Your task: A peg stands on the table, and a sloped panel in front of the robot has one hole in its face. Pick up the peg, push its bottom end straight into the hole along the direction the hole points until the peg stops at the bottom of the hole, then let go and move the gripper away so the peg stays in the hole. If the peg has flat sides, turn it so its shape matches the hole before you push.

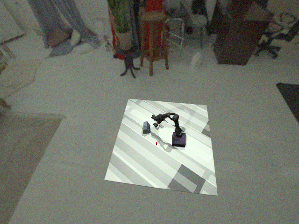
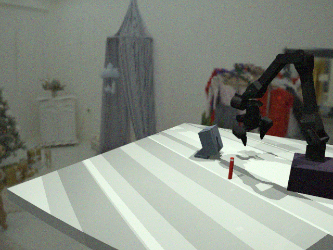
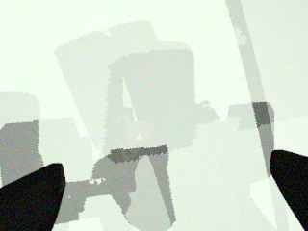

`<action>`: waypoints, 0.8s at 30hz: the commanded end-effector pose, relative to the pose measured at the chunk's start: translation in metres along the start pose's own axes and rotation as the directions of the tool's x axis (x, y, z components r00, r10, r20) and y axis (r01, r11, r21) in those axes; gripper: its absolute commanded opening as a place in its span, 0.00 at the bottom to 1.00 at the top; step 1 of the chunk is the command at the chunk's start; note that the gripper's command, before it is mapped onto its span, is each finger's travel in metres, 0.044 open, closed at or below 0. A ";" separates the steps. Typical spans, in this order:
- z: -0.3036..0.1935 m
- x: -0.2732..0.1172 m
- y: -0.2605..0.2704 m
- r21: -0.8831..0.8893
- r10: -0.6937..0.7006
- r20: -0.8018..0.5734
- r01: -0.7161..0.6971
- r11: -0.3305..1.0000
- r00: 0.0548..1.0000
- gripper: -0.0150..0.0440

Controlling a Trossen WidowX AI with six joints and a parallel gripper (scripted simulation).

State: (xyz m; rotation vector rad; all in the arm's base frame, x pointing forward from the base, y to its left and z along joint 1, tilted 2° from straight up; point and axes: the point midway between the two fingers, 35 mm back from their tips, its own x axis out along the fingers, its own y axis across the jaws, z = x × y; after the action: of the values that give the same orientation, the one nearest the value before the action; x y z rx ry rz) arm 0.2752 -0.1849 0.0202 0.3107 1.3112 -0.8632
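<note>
A slim red peg (image 1: 156,143) (image 2: 231,168) with a pale band near its top stands upright on the table. The blue-grey sloped panel (image 1: 145,125) (image 2: 207,139) stands behind it in the exterior view; its dark hole (image 2: 217,138) shows as a narrow slot in the face, and its exact shape is too small to tell. My gripper (image 2: 253,141) (image 3: 169,167) is open and empty, pointing down high above the table, between the panel and the robot base. The peg is well below the fingers and off to one side. Neither the peg nor the panel shows in the wrist view.
The dark purple base block (image 1: 179,139) (image 2: 309,174) carries the arm at the right. The table (image 1: 135,166) (image 2: 171,215) is covered with grey and white stripes and shadows. A stool (image 1: 152,36) and a plant stand (image 1: 129,63) are on the floor beyond it.
</note>
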 end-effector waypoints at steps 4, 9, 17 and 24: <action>-0.005 -0.016 0.033 -0.071 0.062 0.000 -0.062 0.996 0.998 1.00; -0.013 -0.027 0.054 -0.126 0.097 -0.004 -0.096 0.987 0.995 1.00; -0.027 -0.046 0.084 -0.216 0.150 -0.014 -0.149 0.965 0.989 1.00; -0.042 -0.063 0.108 -0.293 0.192 -0.029 -0.192 0.937 0.981 1.00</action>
State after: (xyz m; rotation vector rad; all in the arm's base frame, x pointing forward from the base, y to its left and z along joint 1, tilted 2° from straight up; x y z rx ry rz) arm 0.3158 -0.0793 0.0344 0.2086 1.3615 -0.5422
